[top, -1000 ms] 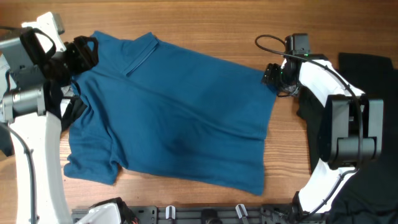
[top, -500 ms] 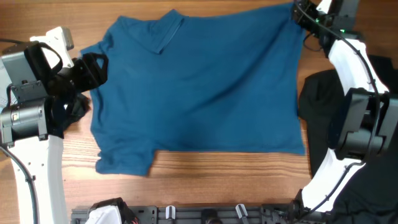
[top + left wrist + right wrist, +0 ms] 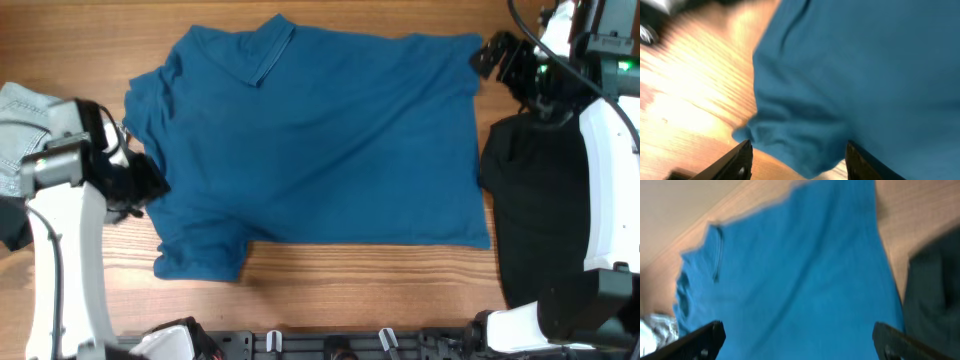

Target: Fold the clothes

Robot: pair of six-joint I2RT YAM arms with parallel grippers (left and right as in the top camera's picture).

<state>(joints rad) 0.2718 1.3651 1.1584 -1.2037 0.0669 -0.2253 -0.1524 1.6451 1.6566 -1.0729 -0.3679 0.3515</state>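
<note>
Spreading looks done: the deep-blue shirt point(image 3: 320, 140) lies flat across the middle of the surface point(image 3: 350, 295), collar at the left edge. Your left jaws hang released over a sleeve near the left edge. Your right jaws are released and empty beside the shirt's far right corner. Next, I'd judge, you pinch an edge and fold inward, clear of the black garment point(image 3: 545, 210).

I count one deep-blue collared short-sleeved shirt point(image 3: 320, 140), one plain black garment point(image 3: 540, 220), one pale-blue denim piece point(image 3: 22, 110), and two white robot arms: left arm point(image 3: 65, 250), right arm point(image 3: 610, 180).
</note>
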